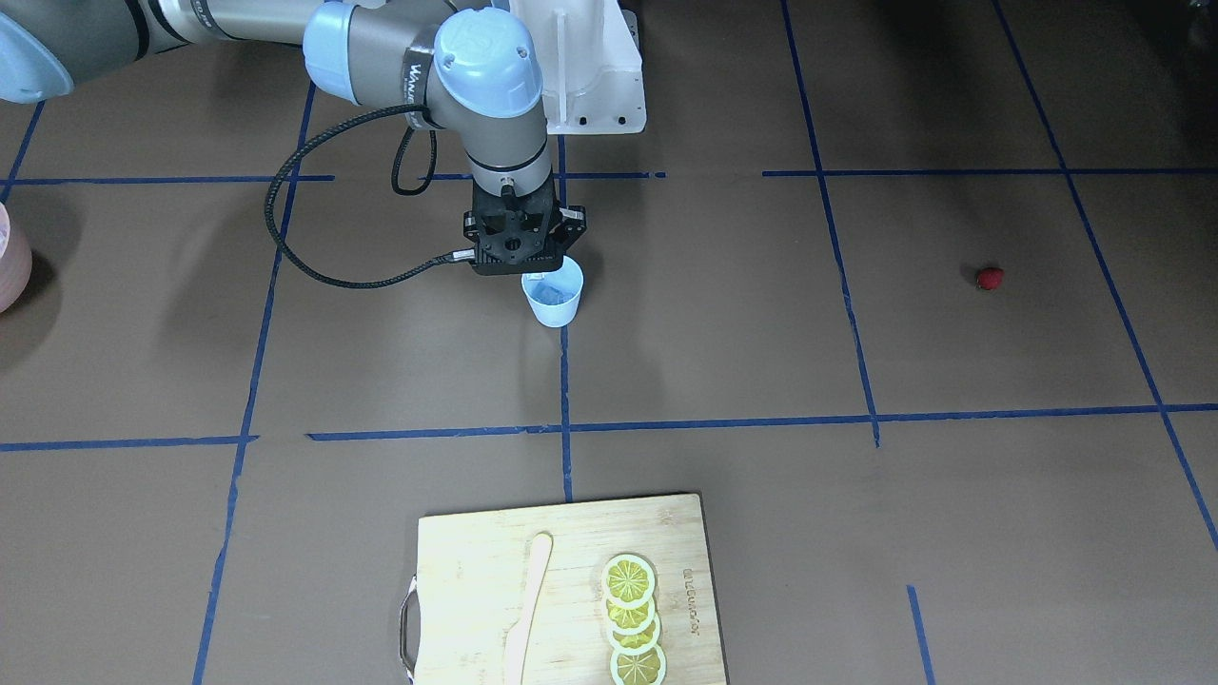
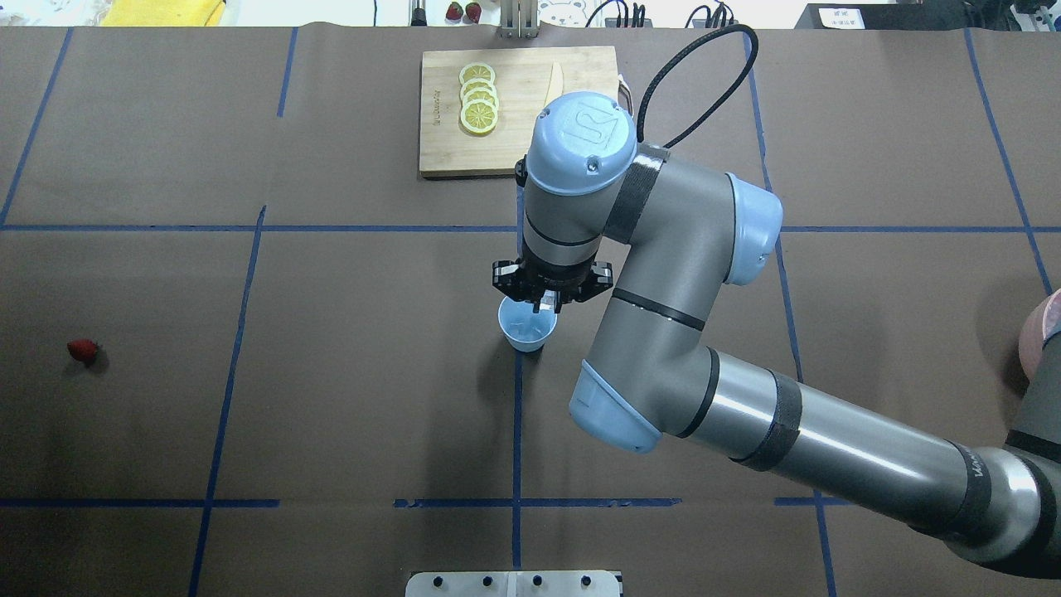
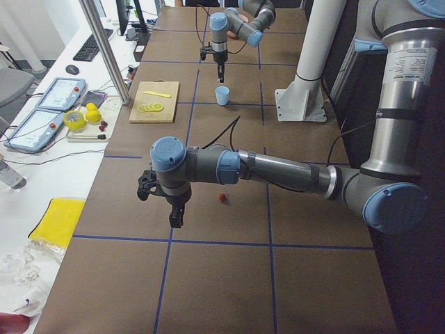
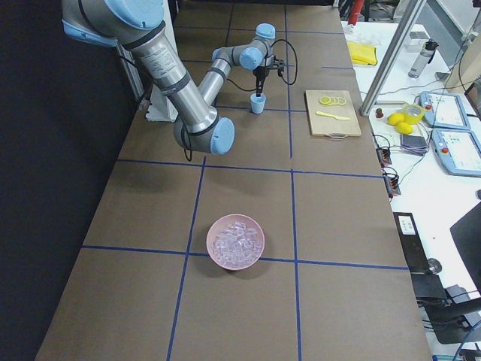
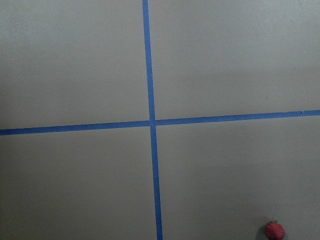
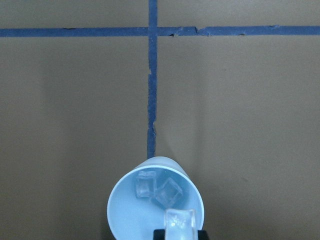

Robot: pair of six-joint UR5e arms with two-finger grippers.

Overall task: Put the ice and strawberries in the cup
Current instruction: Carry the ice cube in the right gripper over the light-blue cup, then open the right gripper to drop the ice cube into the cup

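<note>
Brown and matte, the bench (image 2: 331, 414) is gridded with blue tape (image 2: 515, 431). The smooth, tapered light-blue cup (image 1: 554, 303) stands mid-frame in the overhead view, directly under the right claw (image 2: 545, 305). That claw pinches a glassy ice lump (image 6: 180, 220) over the rim, and two clear cubes (image 6: 168, 192) lie inside. The tiny red strawberry (image 2: 82, 350) sits at the far left, near the left claw (image 3: 175, 217), which is empty, though whether its grip is open or closed I cannot tell.

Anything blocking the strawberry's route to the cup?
Nothing visible lies on the table between the strawberry and the cup. The right gripper hangs right over the cup's mouth, gripping an ice cube, so the drop spot from above is occupied.
</note>
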